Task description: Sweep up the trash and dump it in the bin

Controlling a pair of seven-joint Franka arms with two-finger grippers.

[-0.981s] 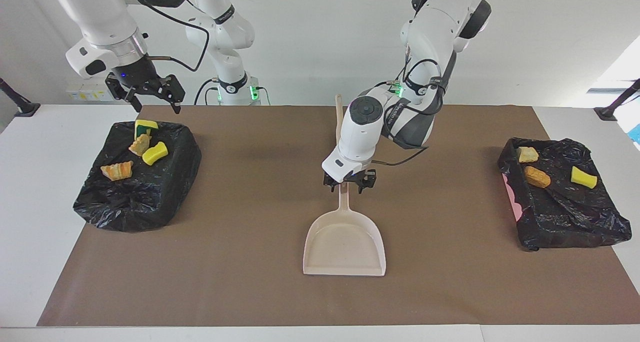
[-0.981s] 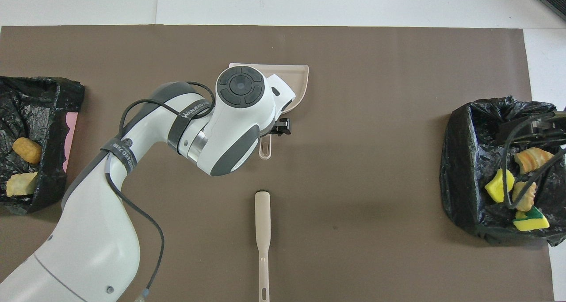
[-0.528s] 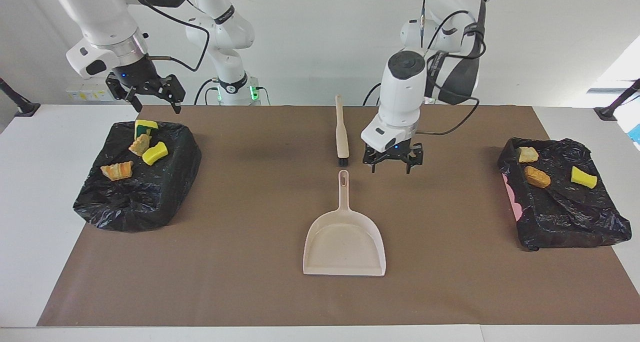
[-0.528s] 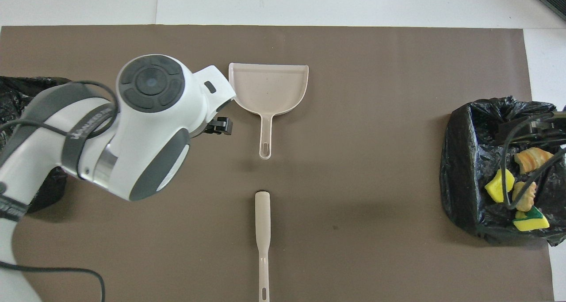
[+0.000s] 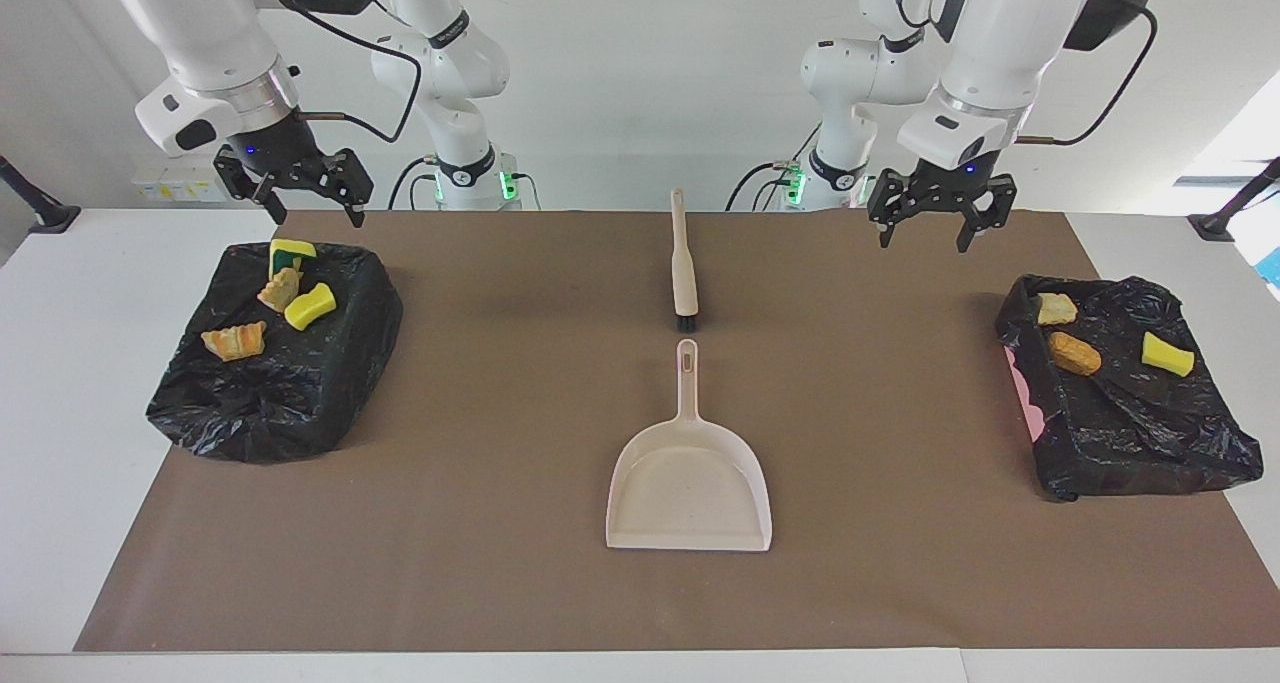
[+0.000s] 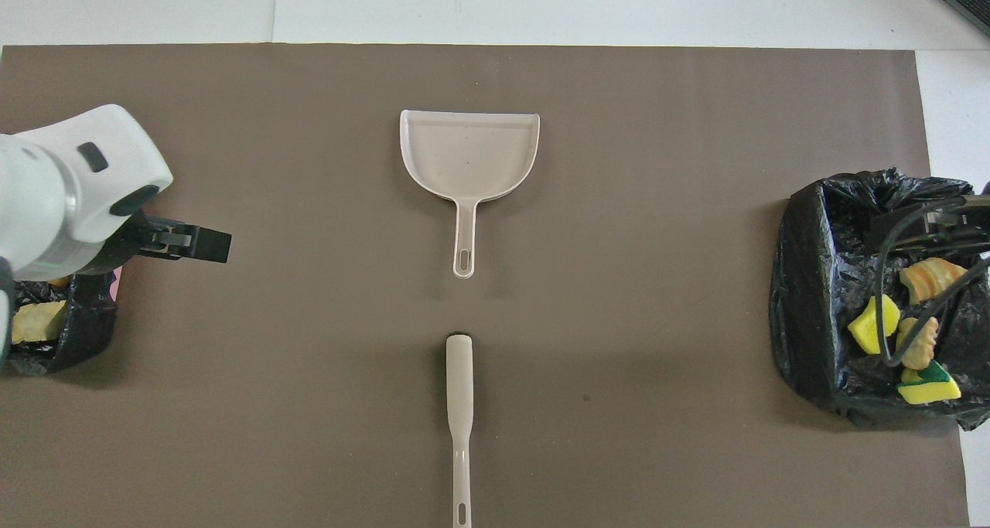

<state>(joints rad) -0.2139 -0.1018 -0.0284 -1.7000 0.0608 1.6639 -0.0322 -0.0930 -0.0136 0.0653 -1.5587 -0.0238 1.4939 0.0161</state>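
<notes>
Hanging open-jawed and empty, the left gripper (image 5: 928, 220) and right gripper (image 5: 312, 201) flank the dustpan (image 5: 689, 483) and brush (image 5: 683, 259).

- left gripper (image 5: 928, 227) hangs raised in the air, pointing straight down, fingers spread open and holding nothing
- left arm comes down from a high, bent elbow, wrist vertical
- right gripper (image 5: 308, 204) is also lifted, fingers apart and empty, tilted slightly off vertical
- right arm slopes down from its upper link toward its own end of the table
</notes>
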